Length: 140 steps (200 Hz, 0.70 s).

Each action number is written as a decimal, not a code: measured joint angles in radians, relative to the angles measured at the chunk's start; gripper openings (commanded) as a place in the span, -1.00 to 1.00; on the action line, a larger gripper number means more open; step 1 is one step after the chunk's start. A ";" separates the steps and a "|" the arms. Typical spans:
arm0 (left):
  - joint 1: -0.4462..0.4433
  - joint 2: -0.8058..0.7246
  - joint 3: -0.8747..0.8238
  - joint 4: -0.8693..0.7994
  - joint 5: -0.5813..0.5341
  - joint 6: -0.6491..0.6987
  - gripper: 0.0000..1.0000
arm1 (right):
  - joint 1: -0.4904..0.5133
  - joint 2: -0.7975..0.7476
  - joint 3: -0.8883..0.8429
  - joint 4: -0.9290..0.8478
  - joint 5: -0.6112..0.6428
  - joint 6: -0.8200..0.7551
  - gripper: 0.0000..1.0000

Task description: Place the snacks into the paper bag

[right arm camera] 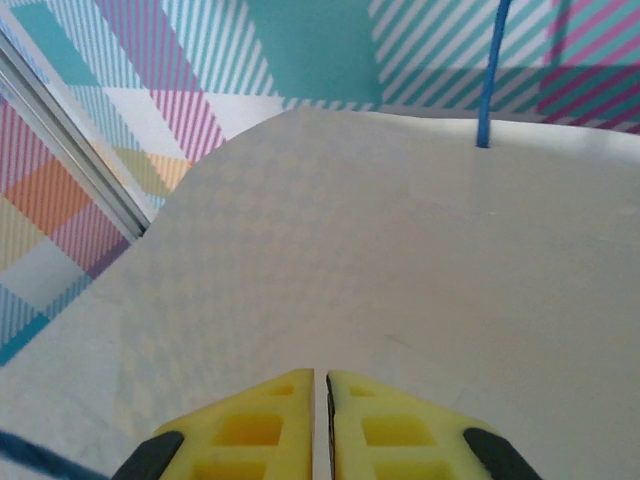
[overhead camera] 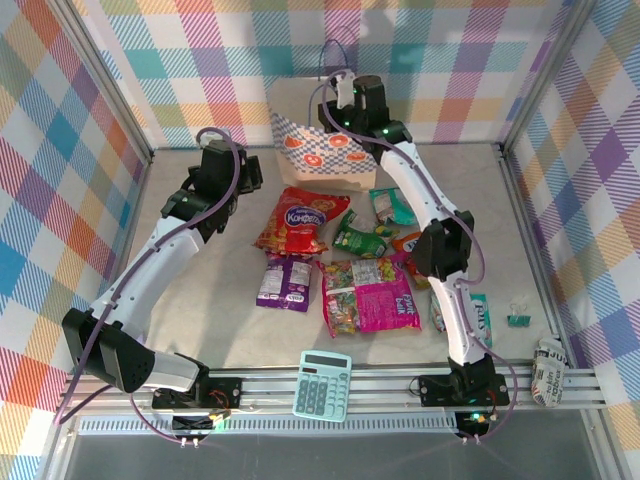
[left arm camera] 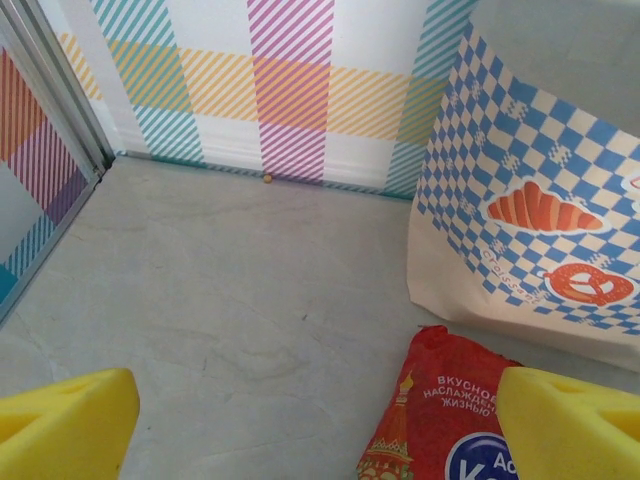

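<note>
barely started: glossy plastic snack packets (overhead camera: 367, 297) lie outside the beige checkered paper bag (overhead camera: 305, 150). left fingers (left arm camera: 60, 425) gape empty, right fingers (right arm camera: 265, 425) pinched together.

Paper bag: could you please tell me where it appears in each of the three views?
Top external: bag upper centre, behind the snacks.
Left wrist: bag at right edge, checkered side showing.
Right wrist: bag's pale wall across the middle, above the shut claw.
Shared landmark: the plaid wall behind it.
</note>
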State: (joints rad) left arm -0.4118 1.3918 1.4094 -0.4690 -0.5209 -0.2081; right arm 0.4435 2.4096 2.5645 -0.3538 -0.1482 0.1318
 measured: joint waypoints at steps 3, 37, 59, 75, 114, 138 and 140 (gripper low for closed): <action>0.000 0.000 0.000 -0.002 -0.002 0.000 0.84 | 0.003 0.003 0.003 0.005 0.000 0.002 -0.69; 0.004 0.000 0.000 -0.004 -0.006 -0.001 0.83 | 0.027 0.034 0.049 0.036 -0.003 0.020 -0.67; 0.011 0.001 0.000 -0.004 -0.009 -0.003 0.83 | 0.043 0.062 0.086 0.070 -0.011 0.045 -0.66; 0.016 0.005 0.000 -0.005 -0.010 -0.009 0.82 | 0.051 0.071 0.090 0.087 -0.021 0.064 -0.66; 0.037 0.011 0.000 -0.026 -0.013 -0.018 0.82 | 0.070 0.086 0.097 0.100 -0.052 0.090 -0.66; 0.051 0.011 0.000 -0.030 -0.013 -0.032 0.82 | 0.087 0.086 0.097 0.111 -0.086 0.093 -0.65; 0.053 0.011 0.000 -0.030 -0.013 -0.033 0.83 | 0.089 0.086 0.097 0.112 -0.090 0.093 -0.65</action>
State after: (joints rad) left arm -0.3592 1.4033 1.4094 -0.4992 -0.5343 -0.2413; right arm 0.5320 2.4958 2.6614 -0.2420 -0.2379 0.2253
